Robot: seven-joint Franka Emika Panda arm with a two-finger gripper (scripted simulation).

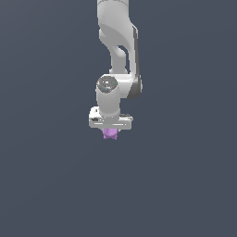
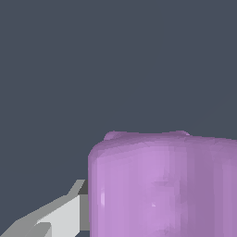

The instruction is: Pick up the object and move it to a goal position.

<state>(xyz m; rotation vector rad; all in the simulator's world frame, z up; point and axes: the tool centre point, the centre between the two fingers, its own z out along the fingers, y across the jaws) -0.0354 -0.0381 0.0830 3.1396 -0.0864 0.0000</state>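
The object (image 1: 110,134), a small light-purple lumpy blob with little nubs, sits directly beneath the gripper (image 1: 110,131), its upper part hidden by the white gripper body and its lower nubs protruding below. In the wrist view the object (image 2: 162,185) fills the near field, with one pale grey finger (image 2: 55,215) touching its flank; the opposite finger is out of frame, so whether the jaws are clamped on it cannot be told. Above the gripper rises the white arm (image 1: 118,41). No legible writing or brand marks appear; the surroundings are uniform dark grey.
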